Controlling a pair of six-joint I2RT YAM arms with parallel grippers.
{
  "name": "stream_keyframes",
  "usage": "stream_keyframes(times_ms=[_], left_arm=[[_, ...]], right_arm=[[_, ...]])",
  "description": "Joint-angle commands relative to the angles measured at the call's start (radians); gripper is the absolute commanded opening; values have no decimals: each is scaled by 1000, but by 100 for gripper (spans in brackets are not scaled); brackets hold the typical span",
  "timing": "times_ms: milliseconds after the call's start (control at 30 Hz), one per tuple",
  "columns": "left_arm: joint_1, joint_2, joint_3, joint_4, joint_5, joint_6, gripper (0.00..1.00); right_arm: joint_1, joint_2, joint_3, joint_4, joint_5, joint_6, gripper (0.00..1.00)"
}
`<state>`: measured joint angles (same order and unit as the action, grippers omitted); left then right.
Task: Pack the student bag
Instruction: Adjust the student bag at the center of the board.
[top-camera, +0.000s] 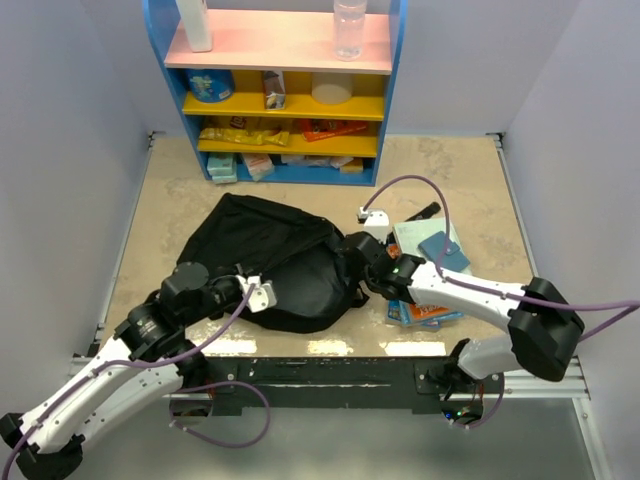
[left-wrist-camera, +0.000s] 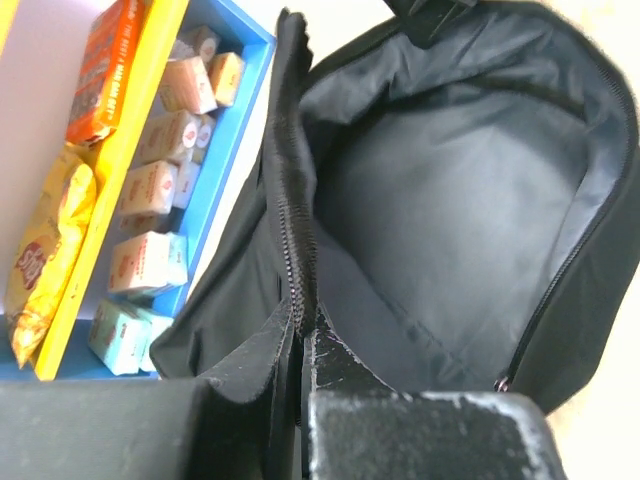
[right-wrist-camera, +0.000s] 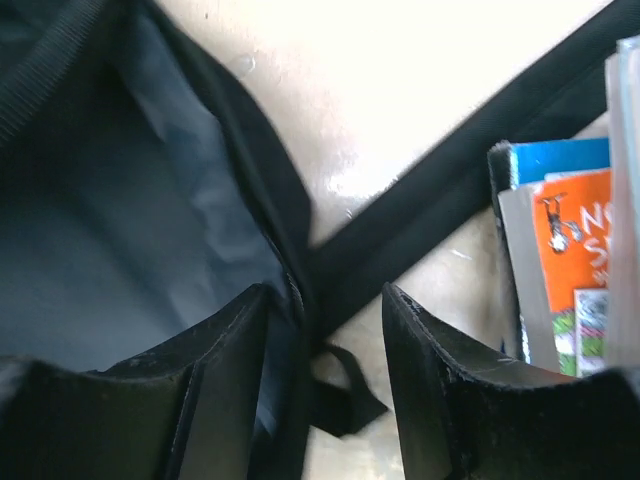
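The student bag (top-camera: 275, 255) is a big black backpack lying mid-table with its mouth unzipped. In the left wrist view its grey lining (left-wrist-camera: 450, 200) shows. My left gripper (top-camera: 262, 293) is at the bag's near left rim, shut on the zipper edge (left-wrist-camera: 296, 250), with its tips (left-wrist-camera: 300, 335) pinching the fabric. My right gripper (top-camera: 358, 262) is at the bag's right rim and stands open (right-wrist-camera: 325, 300). One finger is inside the bag, the other is outside, and the rim (right-wrist-camera: 290, 270) runs loose between them. A black strap (right-wrist-camera: 470, 190) crosses the table just beyond.
Books (top-camera: 432, 248) lie right of the bag, and another orange and blue one (top-camera: 425, 312) sits under my right arm, also seen as books (right-wrist-camera: 565, 260). A blue and yellow shelf (top-camera: 290, 105) with snacks stands at the back. A yellow snack bag (left-wrist-camera: 45, 250) lies on it.
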<state>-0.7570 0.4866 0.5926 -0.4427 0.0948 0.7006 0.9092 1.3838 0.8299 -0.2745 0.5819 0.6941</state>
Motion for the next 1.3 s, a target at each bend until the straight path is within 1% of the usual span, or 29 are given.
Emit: stream_keyframes(times_ms=[0,133,167,200,233,267,300,333,367,433,467,533,567,633,733,767,867,967,1267], left_arm=[[5,-60,79,-28,0,-19,0],[5,-95,62,-70,2,-41,0],[5,-97,58,-70,3,-47,0],[7,-97,52,-67,12,-49,0],[5,-94,50,-65,19,-50,0],[5,-89,49,-65,23,-49,0],[5,-82,49,-64,31,-47,0],[7,-76,49,-60,34,-46,0],[4,-74,47,-59,37,-44,0],[5,-69,46,-56,45,-41,0],[5,-69,42,-57,48,-41,0],[5,-69,39,-56,52,-38,0],[5,-69,38,-56,56,-39,0],[5,-71,35,-59,65,-38,0],[5,-74,30,-57,79,-30,0],[5,-77,27,-56,82,-27,0],[5,-79,24,-54,95,-26,0],[5,-83,26,-53,103,-27,0],[5,-89,30,-56,121,-33,0]], right_arm=[[0,-71,11,-34,22,7,53],[0,-114,52,-58,41,15,54],[0,-118,89,-71,59,16,55],[-3,-118,112,-89,93,19,59],[-12,-109,139,-163,143,59,62],[-44,-100,196,-207,163,83,65],[-62,-89,222,-251,180,106,66],[-84,-68,244,-335,193,157,68],[-140,-59,274,-369,196,179,70],[-202,-51,288,-443,179,231,70],[-261,-55,290,-466,173,254,73],[-314,-72,288,-512,174,283,75],[-364,-106,288,-531,183,301,82],[-407,-155,273,-526,173,300,85],[-486,-226,253,-531,159,282,94],[-545,-235,245,-532,141,268,98],[-647,-255,223,-538,53,231,99],[-694,-275,187,-548,-10,220,99],[-714,-325,97,-549,-143,232,99]])
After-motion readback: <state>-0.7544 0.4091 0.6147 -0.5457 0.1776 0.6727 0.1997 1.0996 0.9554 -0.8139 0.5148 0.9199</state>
